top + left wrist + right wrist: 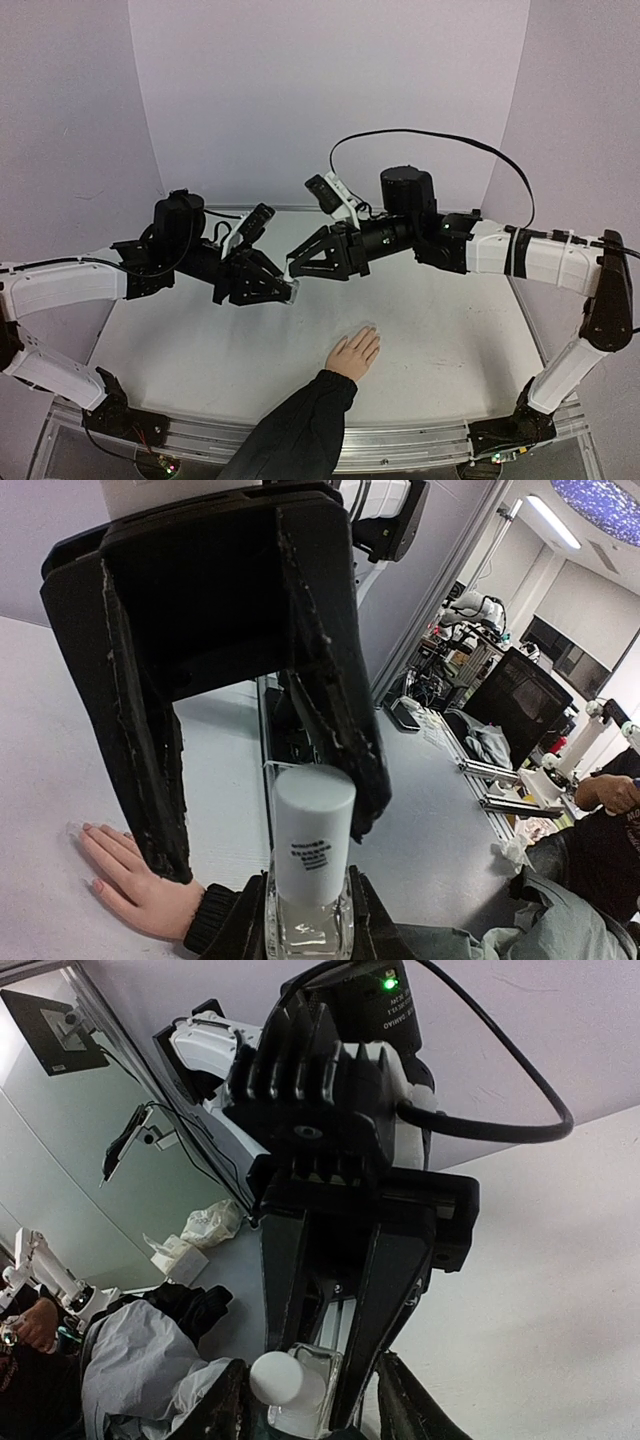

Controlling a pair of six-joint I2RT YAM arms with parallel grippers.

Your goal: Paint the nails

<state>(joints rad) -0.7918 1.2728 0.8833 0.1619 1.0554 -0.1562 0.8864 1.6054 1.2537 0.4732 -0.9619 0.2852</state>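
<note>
A light-skinned hand [352,352] with a dark sleeve lies flat on the table near the front. Its tiny pale nails [97,886] show in the left wrist view. My left gripper [283,290] is shut on a small clear bottle [310,925] with a white cap [313,825], held above the table to the left of the hand. My right gripper [297,265] is open and faces the left one. Its black fingers [330,710] stand on either side of the cap without closing on it. In the right wrist view the cap [275,1378] sits between my fingertips.
The white table [450,330] has a metal rail along its front edge [400,440]. Pale walls close in the back and sides. A black cable [440,135] loops above the right arm. The sleeved arm [295,430] crosses the front edge.
</note>
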